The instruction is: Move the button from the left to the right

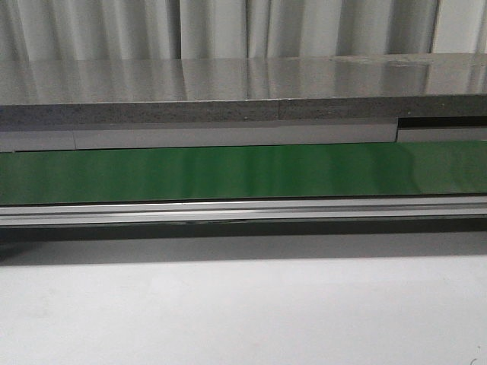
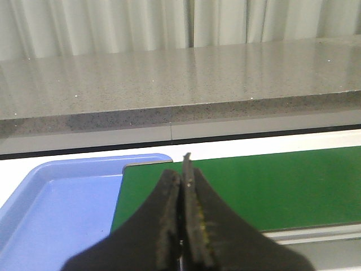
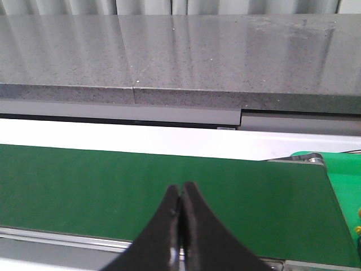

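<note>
The button is not in view in any frame. My left gripper (image 2: 182, 174) is shut and empty, its black fingers pressed together above the left end of the green conveyor belt (image 2: 271, 186), beside a blue tray (image 2: 56, 169). My right gripper (image 3: 180, 189) is shut and empty, above the near edge of the belt (image 3: 113, 180) towards its right end. Neither gripper shows in the front view, where the belt (image 1: 243, 171) runs bare across the picture.
A grey stone counter (image 1: 243, 84) runs behind the belt. A metal rail (image 1: 243, 209) borders the belt's near side, with a white table (image 1: 243, 312) in front. A bright green tray (image 3: 345, 169) lies past the belt's right end, a yellow speck (image 3: 359, 228) at its edge.
</note>
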You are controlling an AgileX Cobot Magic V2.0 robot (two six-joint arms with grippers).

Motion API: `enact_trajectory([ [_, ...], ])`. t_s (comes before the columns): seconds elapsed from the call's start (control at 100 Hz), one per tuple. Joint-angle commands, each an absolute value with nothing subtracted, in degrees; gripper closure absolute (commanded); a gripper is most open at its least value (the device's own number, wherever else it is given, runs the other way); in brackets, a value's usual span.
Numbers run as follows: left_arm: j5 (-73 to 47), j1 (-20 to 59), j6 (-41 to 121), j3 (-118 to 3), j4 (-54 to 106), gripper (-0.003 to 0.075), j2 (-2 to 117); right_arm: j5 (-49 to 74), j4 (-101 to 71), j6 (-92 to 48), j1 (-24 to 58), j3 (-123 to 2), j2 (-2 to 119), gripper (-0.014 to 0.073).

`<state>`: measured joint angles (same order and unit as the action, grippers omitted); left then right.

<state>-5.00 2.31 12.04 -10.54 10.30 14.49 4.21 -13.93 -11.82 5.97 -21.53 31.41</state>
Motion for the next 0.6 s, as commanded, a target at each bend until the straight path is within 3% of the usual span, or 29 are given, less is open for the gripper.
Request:
enact_trajectory([
  [0.0, -0.37, 2.77, 11.81, -12.12, 10.49, 0.0741, 14.95, 0.0, -14.19, -11.93, 6.0, -23.0, 31.3, 0.0683],
  [0.35, -0.37, 2.77, 11.81, -12.12, 10.49, 0.0741, 14.95, 1.36, -13.85, -11.93, 5.95, -22.87, 30.97, 0.0683],
  [0.59, -0.37, 2.77, 11.81, -12.12, 10.49, 0.0741, 14.95, 1.91, -12.06, -11.88, 5.95, -17.22, 21.16, 0.0683],
])
